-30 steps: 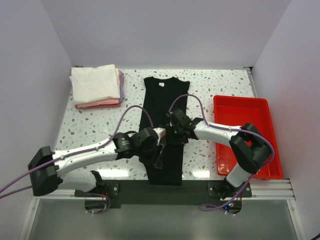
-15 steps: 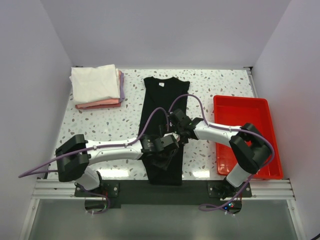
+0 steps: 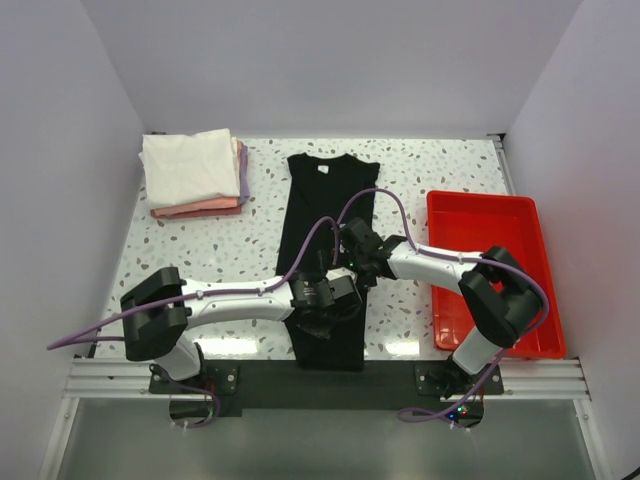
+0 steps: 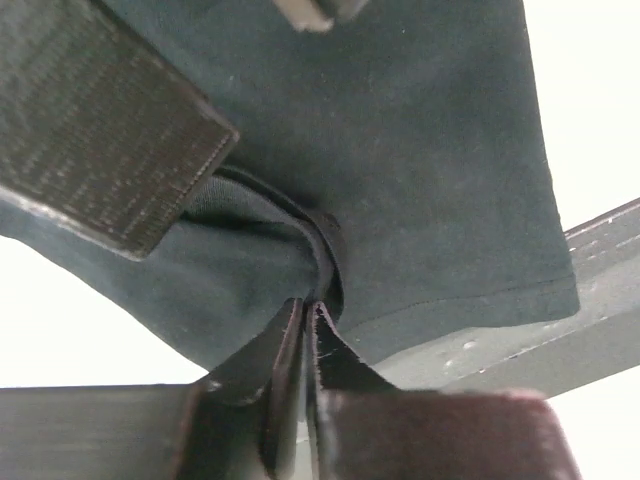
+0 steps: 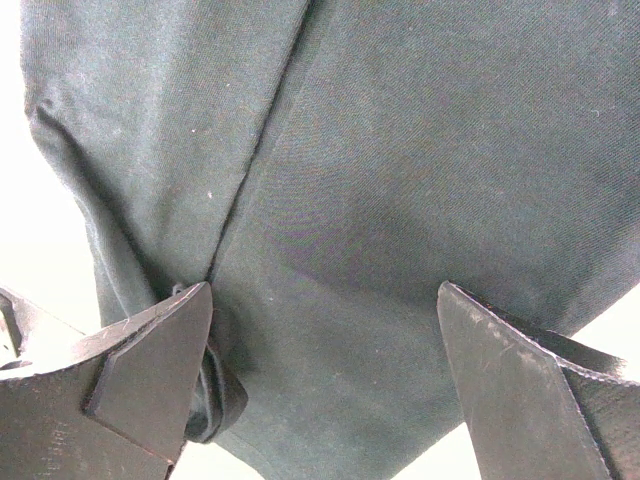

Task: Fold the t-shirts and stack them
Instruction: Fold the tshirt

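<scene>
As I scan from the far left corner of the table [image 3: 430, 165], I've got the stack of folded shirts [image 3: 195, 175] sitting there, well apart from both arms. The white shirt [image 3: 185, 165] is on top, a pink shirt [image 3: 200, 207] shows along the near edge under it, and a sliver of the lavender shirt [image 3: 244, 175] peeks out on the right side.

Moving in, my left arm stretches low across the near part of the table, and the left claw [image 3: 338, 303] sits over the lower half of the black shirt [image 3: 325, 200]. On the left wrist view the left claw [image 4: 308, 310] has its fingers [image 4: 285, 350] pressed almost together, pinching a bunched fold of the black shirt [image 4: 430, 180] near its hem.

Centre table, that black shirt lies as 1 long narrow strip running from far to near, with a small white label [image 3: 323, 169] at the collar end.

Just right of centre, the right claw [image 3: 350, 262] hovers over the strip's middle. On its wrist view the right claw [image 5: 325, 380] is spread wide, 2 fingers [image 5: 150, 360] apart with nothing between them, and the black shirt [image 5: 400, 200] fills the view below, a lengthwise crease showing.

Far right, the red tray [image 3: 535, 270] lies along the table's edge, with the right arm's elbow over it.
</scene>
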Motion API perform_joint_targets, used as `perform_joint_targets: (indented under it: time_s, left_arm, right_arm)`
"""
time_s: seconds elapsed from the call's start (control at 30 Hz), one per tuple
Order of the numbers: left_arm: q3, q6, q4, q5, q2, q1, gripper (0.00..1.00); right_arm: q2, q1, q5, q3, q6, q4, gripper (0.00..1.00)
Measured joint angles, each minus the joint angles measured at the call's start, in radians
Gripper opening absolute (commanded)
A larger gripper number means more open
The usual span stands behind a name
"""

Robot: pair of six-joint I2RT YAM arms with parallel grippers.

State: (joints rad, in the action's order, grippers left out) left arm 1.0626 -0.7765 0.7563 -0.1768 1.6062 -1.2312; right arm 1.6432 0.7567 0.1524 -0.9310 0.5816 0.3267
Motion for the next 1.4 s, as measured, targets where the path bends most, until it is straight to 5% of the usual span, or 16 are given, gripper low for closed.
perform_joint_targets:
  time_s: [0.83, 1.2, 1.3, 1.4]
  left_arm:
    - [-0.278, -0.114, 0.325, 0.149, -0.333, -0.029, 0.01]
    - [-0.308, -0.16, 0.393, 0.18, -0.379, -0.047, 0.55]
    - [-0.306, -0.178, 0.394, 0.18, -0.408, -0.047, 0.96]
    - [-0.275, -0.222, 0.399, 0.15, -0.457, -0.048, 1.0]
  right_arm:
    - [0.014, -0.009, 0.016, -0.006, -0.006, -0.005, 0.99]
    - [0.026, -0.01, 0.024, -0.019, -0.013, -0.006, 0.99]
    - [0.023, -0.01, 0.032, -0.019, -0.031, -0.008, 0.99]
    - [0.011, -0.011, 0.069, -0.008, -0.074, -0.019, 0.99]
